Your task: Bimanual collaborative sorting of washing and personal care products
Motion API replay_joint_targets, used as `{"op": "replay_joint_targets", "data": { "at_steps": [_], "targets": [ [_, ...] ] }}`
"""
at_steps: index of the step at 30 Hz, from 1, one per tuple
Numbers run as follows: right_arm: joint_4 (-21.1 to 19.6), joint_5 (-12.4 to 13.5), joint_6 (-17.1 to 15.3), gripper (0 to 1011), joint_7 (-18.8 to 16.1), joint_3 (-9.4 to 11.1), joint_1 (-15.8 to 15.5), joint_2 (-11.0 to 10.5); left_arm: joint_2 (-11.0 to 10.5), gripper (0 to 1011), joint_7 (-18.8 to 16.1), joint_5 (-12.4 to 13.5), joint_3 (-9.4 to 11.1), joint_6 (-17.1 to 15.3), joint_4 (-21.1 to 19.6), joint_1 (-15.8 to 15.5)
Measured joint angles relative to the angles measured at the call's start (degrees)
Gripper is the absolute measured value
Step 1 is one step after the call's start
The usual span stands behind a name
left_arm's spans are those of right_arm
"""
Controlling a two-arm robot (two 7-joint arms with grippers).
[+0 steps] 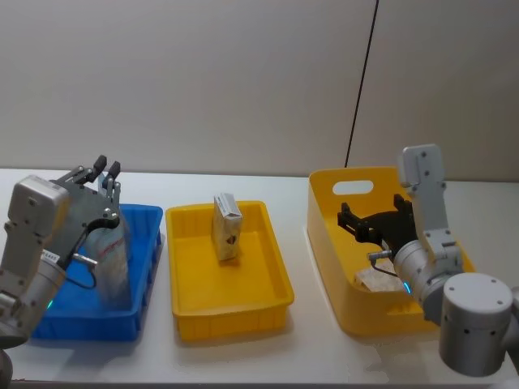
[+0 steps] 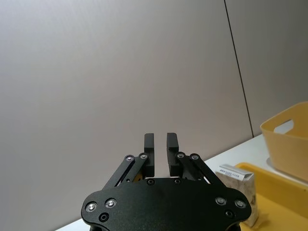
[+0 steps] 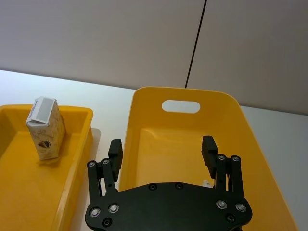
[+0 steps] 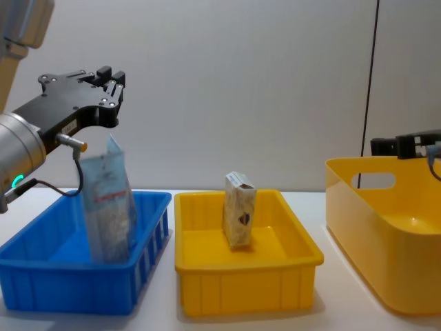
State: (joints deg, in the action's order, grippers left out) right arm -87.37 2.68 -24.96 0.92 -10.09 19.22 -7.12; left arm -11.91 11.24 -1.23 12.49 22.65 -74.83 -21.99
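A pale pouch (image 1: 109,259) (image 4: 109,207) stands leaning in the blue tray (image 1: 144,214). My left gripper (image 1: 106,167) (image 4: 111,74) hangs above it, apart from it. Its fingers (image 2: 149,144) are open by a narrow gap with nothing between them. A cream carton (image 1: 227,228) (image 4: 239,219) (image 3: 46,130) with a dark emblem stands upright in the yellow tray (image 1: 276,243). My right gripper (image 1: 373,212) (image 3: 162,144) hovers wide open and empty over the large yellow tub (image 1: 324,235). A cream item (image 1: 375,280) lies on the tub's floor below it.
The three containers stand in a row on the white table (image 1: 300,348): blue tray left, yellow tray middle, tub right. A grey wall with a dark vertical seam (image 1: 362,81) runs close behind. White table strips show between the containers and along the front.
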Motion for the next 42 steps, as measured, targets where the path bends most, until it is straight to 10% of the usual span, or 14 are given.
{"op": "replay_joint_targets", "data": {
  "at_steps": [24, 42],
  "targets": [
    [-0.59, 0.50, 0.94, 1004, -0.13, -0.11, -0.87, -0.53, 0.55, 148, 4.02, -5.69, -0.28, -0.29, -1.34, 0.15],
    [-6.73, 6.63, 11.13, 1004, -2.29, -1.40, -9.74, -5.92, -5.27, 148, -4.11, -8.27, 7.35, -13.12, -10.73, 4.72]
  ]
}}
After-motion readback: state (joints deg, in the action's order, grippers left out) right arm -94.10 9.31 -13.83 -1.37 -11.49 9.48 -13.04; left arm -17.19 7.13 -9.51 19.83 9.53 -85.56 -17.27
